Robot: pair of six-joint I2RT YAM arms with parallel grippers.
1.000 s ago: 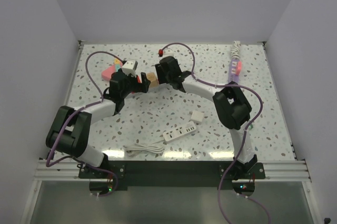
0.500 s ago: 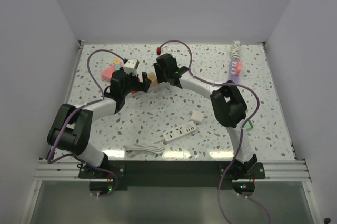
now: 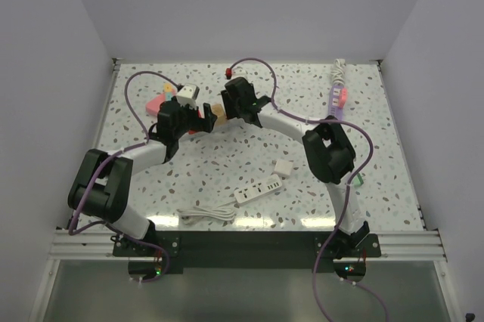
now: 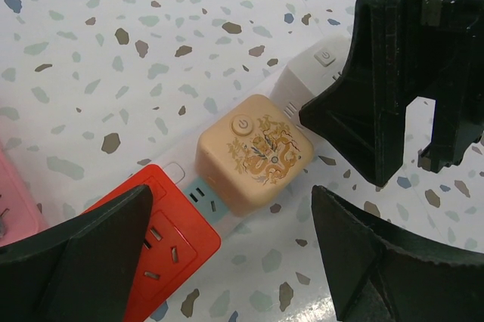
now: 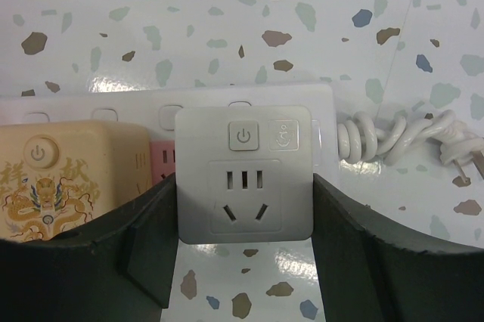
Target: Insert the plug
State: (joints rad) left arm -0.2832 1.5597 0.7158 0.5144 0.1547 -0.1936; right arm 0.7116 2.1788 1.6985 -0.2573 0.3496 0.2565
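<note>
A white power strip [image 5: 321,106] lies at the back of the table and carries three cube plugs in a row: red [image 4: 162,235], beige with a gold dragon [image 4: 257,152] and white [image 5: 243,174]. My right gripper [image 5: 243,186] is shut on the white cube plug; its fingers [image 5: 147,239] press both sides of the cube, which sits on the strip. In the left wrist view the right gripper [image 4: 378,103] is a black mass over that plug. My left gripper [image 4: 233,212] is open and empty, low over the red and beige cubes. In the top view the grippers meet at the beige cube [image 3: 219,114].
The strip's coiled white cord [image 5: 378,137] lies to its right. A second white power strip [image 3: 259,188], a small white adapter [image 3: 283,167] and a white cable [image 3: 206,213] lie near the front. A pink-purple strip [image 3: 336,97] is back right; a pink block and a yellow-and-blue piece back left.
The right arm moved a little left and toward the back one second ago, then held still. The left arm has hardly moved.
</note>
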